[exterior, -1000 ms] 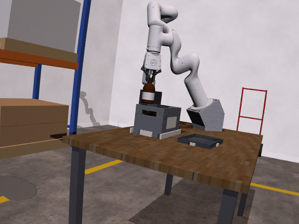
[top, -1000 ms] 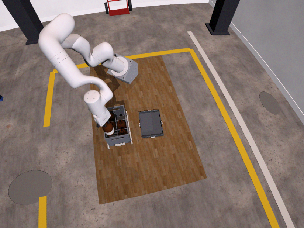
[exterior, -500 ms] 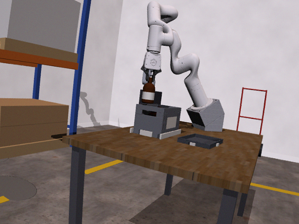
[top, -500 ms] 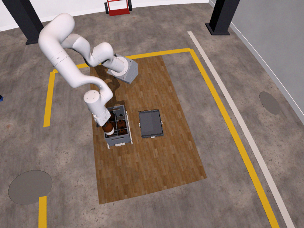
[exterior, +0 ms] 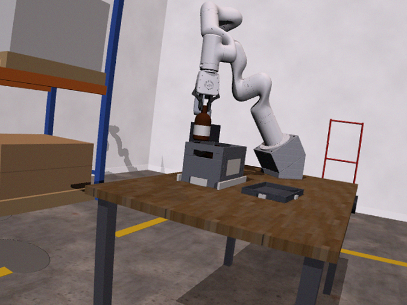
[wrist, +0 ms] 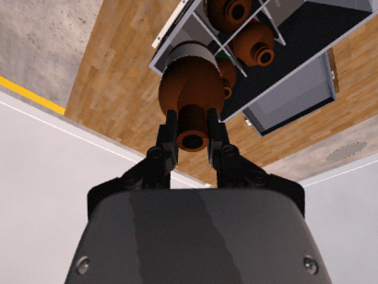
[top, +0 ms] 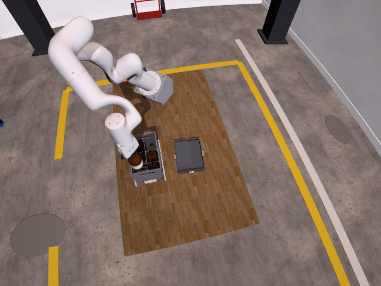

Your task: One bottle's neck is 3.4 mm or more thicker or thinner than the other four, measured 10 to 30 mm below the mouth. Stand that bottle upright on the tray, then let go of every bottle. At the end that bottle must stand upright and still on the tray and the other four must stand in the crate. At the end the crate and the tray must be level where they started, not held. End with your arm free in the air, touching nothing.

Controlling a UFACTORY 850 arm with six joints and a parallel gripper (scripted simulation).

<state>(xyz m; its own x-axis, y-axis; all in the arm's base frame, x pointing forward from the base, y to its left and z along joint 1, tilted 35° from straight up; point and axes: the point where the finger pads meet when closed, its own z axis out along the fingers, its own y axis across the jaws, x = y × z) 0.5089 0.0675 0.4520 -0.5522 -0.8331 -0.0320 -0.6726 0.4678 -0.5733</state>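
Observation:
My gripper [top: 132, 153] [exterior: 205, 105] [wrist: 192, 121] is shut on the neck of a brown bottle with a white label [top: 135, 160] [exterior: 203, 119] [wrist: 191, 88]. The bottle hangs upright over the front left part of the grey crate [top: 149, 177] [exterior: 200, 171]; its base looks just above the rim. Other brown bottles stand in the crate's cells: one [top: 151, 156] [wrist: 253, 42] in the right column, one [top: 153, 165] [wrist: 226, 13] in front of it, and another [top: 140, 145] farther back. The held bottle and gripper partly hide the left cells. The grey tray [top: 190, 155] [exterior: 270, 189] [wrist: 290, 99] lies flat, holding nothing.
The crate and tray are on a wooden table [top: 184, 209] [exterior: 206, 204], with the tray right of the crate. Light blocks edge both. A dark upright panel [exterior: 214, 132] shows behind the held bottle. The arm's grey base [top: 162, 92] [exterior: 286, 161] stands at the back.

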